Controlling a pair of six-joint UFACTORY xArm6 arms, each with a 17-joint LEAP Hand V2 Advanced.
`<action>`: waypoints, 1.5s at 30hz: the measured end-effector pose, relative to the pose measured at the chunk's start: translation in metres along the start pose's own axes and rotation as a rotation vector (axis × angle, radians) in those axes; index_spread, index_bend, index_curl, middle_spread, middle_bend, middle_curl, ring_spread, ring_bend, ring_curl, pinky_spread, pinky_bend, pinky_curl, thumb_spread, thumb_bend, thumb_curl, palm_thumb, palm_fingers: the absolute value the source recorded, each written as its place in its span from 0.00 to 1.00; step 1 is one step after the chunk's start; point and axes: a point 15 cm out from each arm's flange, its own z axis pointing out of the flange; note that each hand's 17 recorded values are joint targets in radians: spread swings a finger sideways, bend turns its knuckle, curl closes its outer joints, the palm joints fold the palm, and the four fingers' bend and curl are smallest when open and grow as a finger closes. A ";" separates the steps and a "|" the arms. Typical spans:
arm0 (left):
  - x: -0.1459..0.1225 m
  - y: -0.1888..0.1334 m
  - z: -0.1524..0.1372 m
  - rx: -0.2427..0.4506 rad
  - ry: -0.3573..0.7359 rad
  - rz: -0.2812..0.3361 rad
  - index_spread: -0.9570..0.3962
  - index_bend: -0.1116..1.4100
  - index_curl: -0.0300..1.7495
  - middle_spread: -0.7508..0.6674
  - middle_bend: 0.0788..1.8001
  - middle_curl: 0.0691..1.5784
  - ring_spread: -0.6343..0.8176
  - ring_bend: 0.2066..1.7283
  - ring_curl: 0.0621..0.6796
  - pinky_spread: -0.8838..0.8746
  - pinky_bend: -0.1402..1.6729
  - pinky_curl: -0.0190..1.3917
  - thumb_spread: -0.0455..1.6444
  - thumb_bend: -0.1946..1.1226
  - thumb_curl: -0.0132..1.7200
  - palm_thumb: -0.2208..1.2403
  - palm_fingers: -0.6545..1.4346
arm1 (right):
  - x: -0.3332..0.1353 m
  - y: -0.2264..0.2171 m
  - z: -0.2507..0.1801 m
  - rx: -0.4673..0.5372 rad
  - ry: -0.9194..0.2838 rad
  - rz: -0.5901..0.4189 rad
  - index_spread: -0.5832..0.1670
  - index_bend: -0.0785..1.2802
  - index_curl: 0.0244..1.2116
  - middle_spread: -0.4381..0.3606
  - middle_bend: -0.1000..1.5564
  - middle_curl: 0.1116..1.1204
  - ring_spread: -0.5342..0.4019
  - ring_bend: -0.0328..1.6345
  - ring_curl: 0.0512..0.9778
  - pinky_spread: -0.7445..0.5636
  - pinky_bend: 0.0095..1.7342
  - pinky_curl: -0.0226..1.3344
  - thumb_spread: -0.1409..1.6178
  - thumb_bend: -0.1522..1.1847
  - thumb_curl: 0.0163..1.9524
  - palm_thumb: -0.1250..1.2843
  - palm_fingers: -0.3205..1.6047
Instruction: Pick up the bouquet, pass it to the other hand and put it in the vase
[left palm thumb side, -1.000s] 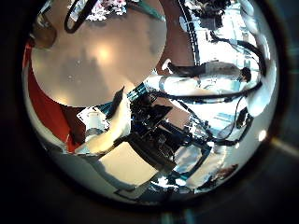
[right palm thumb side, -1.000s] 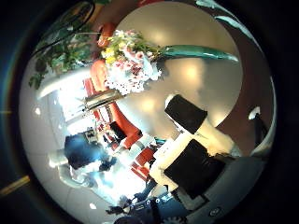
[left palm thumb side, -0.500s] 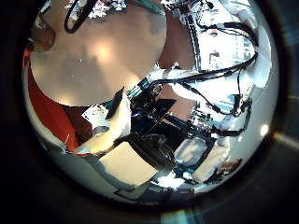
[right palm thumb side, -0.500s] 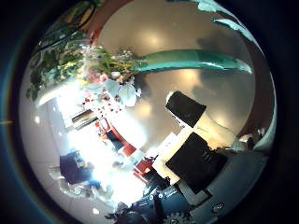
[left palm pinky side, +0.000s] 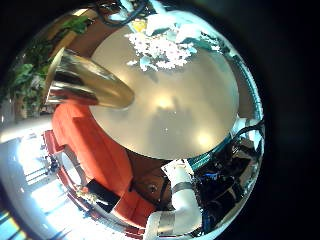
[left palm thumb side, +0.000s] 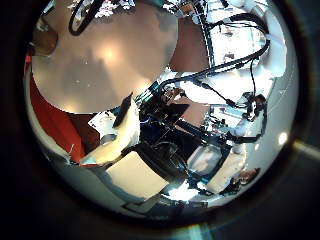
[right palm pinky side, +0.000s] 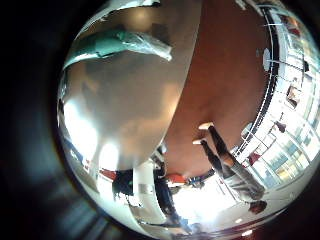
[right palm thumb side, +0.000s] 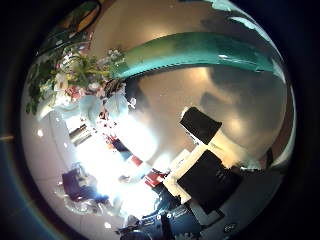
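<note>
Round tabletop (left palm pinky side: 185, 115) fills the left little finger side view. The vase (left palm pinky side: 85, 82) sits at its edge, and the bouquet (left palm pinky side: 165, 45) lies on the table, well apart from the vase. The left hand (left palm thumb side: 125, 150) has relaxed fingers and grips nothing. The bouquet's wrapped stem lies close under the right palm. The right hand (right palm thumb side: 205, 160) is unclenched and empty.

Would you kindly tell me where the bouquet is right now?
The bouquet lies on the round table, close under the right hand's palm; the left palm view shows its flowers beyond the vase.
</note>
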 end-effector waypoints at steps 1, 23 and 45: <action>-0.001 -0.001 0.000 0.000 0.000 0.000 0.69 0.20 0.26 0.74 0.06 0.17 0.79 0.15 0.19 0.78 0.18 0.19 0.66 0.13 0.21 0.46 0.42 | 0.000 0.000 0.001 -0.002 0.000 -0.001 0.42 0.20 0.31 0.45 0.28 0.32 0.46 0.43 0.24 0.73 0.28 0.12 0.66 0.10 0.21 0.56 0.35; 0.003 -0.004 -0.006 -0.010 0.012 -0.018 0.69 0.20 0.26 0.74 0.06 0.17 0.79 0.15 0.20 0.78 0.18 0.19 0.66 0.13 0.21 0.46 0.42 | 0.016 -0.006 0.024 -0.078 0.107 -0.002 0.24 0.36 0.42 0.20 0.47 0.44 0.27 0.58 0.34 0.42 0.32 0.11 0.65 0.10 0.23 0.65 0.85; -0.002 -0.009 -0.028 0.046 0.037 -0.045 0.69 0.21 0.26 0.74 0.07 0.17 0.79 0.15 0.20 0.78 0.18 0.19 0.66 0.13 0.21 0.46 0.43 | -0.052 0.081 -0.149 0.453 0.037 -0.180 0.36 0.85 0.78 0.31 0.83 0.77 0.34 0.88 0.67 0.42 0.83 0.45 0.60 0.20 0.38 0.93 0.74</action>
